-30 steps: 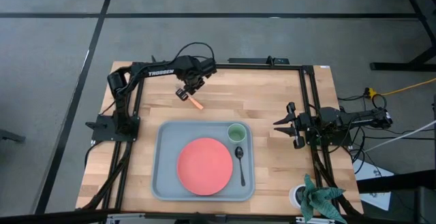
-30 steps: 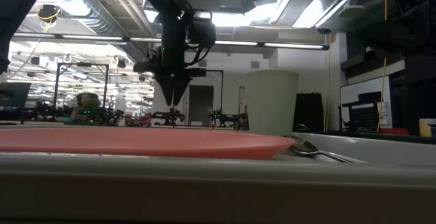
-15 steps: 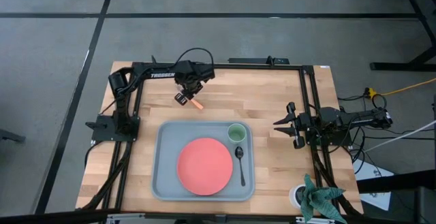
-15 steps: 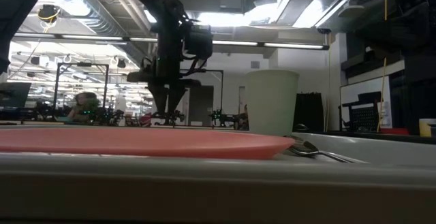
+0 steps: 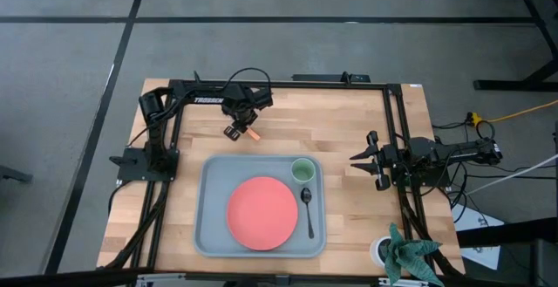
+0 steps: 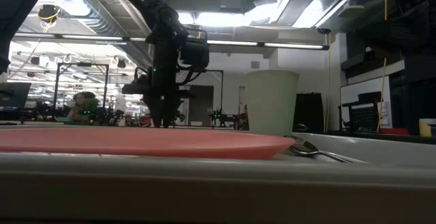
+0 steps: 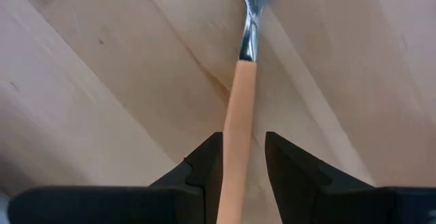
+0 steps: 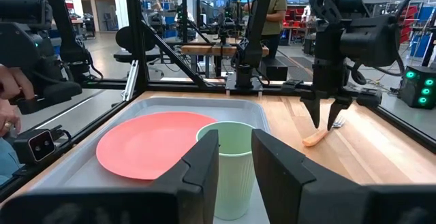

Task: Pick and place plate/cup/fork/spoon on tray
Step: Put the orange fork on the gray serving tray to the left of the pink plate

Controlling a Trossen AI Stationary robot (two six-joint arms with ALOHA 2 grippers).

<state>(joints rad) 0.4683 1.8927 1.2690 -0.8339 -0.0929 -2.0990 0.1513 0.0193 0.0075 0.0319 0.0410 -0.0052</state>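
The fork [image 5: 251,133], silver tines and orange handle, lies flat on the bare wood beyond the tray; it also shows in the left wrist view [image 7: 238,115] and the right wrist view [image 8: 315,139]. My left gripper [image 5: 234,131] is low over it, pointing down and open, one finger on each side of the handle. The blue-grey tray [image 5: 209,235] holds the coral-red plate [image 5: 261,213], the pale-green cup [image 5: 302,170] and the dark spoon [image 5: 308,207]. My right gripper [image 5: 368,158] waits open at the table's right edge. My left gripper's fingers [image 7: 208,166] stand on either side of the fork's orange handle [image 7: 235,142], coming from above and lying across it. A gap shows beside one finger. I cannot tell whether the other finger touches the handle. The fork lies flat on the table.
A white pot with a green plant [image 5: 399,250] stands at the near right corner. Black frame rails [image 5: 397,130] run along the table's left, far and right sides. Bare wood lies between the tray and the far rail.
My left gripper has come down toward the table and a little toward the tray, ending with its fingers around the fork's handle. The fork has stayed where it was.
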